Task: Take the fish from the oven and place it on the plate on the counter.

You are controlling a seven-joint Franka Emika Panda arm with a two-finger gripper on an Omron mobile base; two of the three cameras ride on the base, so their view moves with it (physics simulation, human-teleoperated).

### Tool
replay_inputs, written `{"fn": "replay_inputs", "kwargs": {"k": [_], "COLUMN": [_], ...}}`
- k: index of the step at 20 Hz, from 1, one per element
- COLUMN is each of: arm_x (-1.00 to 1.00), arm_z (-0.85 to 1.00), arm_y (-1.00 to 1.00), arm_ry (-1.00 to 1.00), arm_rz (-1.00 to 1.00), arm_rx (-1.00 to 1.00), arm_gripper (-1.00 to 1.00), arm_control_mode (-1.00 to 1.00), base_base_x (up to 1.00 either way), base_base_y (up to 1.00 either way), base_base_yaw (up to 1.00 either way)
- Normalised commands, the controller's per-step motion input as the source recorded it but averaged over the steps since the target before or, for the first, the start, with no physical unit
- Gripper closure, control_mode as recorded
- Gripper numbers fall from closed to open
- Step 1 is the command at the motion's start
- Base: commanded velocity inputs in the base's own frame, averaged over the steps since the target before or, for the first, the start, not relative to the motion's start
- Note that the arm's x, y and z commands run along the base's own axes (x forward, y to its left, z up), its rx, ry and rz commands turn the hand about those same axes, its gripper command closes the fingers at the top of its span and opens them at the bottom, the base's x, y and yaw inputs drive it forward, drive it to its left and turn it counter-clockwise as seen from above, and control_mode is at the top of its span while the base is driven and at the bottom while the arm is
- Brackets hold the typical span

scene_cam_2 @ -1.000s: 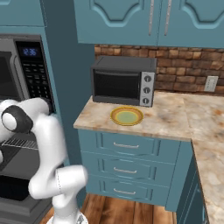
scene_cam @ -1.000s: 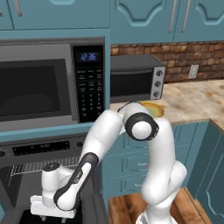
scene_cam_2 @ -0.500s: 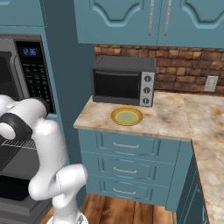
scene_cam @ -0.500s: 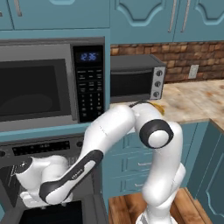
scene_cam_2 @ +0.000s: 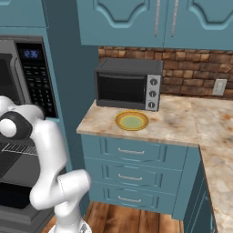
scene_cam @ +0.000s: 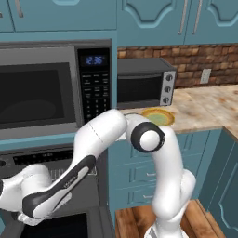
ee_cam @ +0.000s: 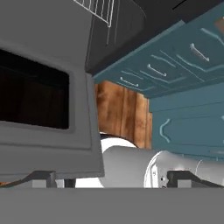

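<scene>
**Oven open, fish not yet picked up**

Early stage. Oven (scene_cam: pixel 56 186) door (ee_cam: pixel 48 100) is dropped open; wire rack (scene_cam_2: pixel 18 149) visible inside. Fish can't be made out in any view, so presumably it's in the oven, out of sight or too dark to tell. Plate (scene_cam_2: pixel 131 120) sits bare on the counter (scene_cam_2: pixel 182 120), just in front of the toaster oven (scene_cam_2: pixel 127 84), well apart from the arm. Left to do, as I judge it: reach into the cavity, grab fish, carry it across to plate, release.

Gripper (ee_cam: pixel 111 177) is low by the open door, fingertips (ee_cam: pixel 41 178) spread wide apart, as wide as they go, w/ nothing between them and nothing touched. Hand cam looks along the door's windowed panel toward floor & teal drawer fronts (ee_cam: pixel 175 61)
</scene>
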Motion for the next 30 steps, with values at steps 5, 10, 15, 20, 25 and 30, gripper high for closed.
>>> {"fn": "replay_inputs", "kwargs": {"k": [5, 10, 15, 20, 25, 30], "arm_x": [-0.02, 0.00, 0.00, 0.03, 0.46, 0.23], "arm_z": [0.25, 0.15, 0.00, 0.20, 0.24, -0.02], "arm_y": [-0.07, -0.14, -0.04, 0.00, -0.28, -0.83], "arm_ry": [-0.08, -0.03, 0.00, -0.01, 0.00, 0.01], "arm_rz": [0.35, 0.43, 0.11, 0.00, 0.08, 0.24], "arm_rx": [-0.03, 0.03, 0.00, 0.00, -0.01, 0.00], "arm_gripper": [-1.00, -1.00, -1.00, -1.00, -1.00, -1.00], "arm_control_mode": [-1.00, -1.00, -1.00, -1.00, -1.00, -1.00], "base_base_x": [0.00, 0.00, 0.00, 0.00, 0.00, 0.00], "base_base_y": [0.00, 0.00, 0.00, 0.00, 0.00, 0.00], "base_base_yaw": [0.00, 0.00, 0.00, 0.00, 0.00, 0.00]}}
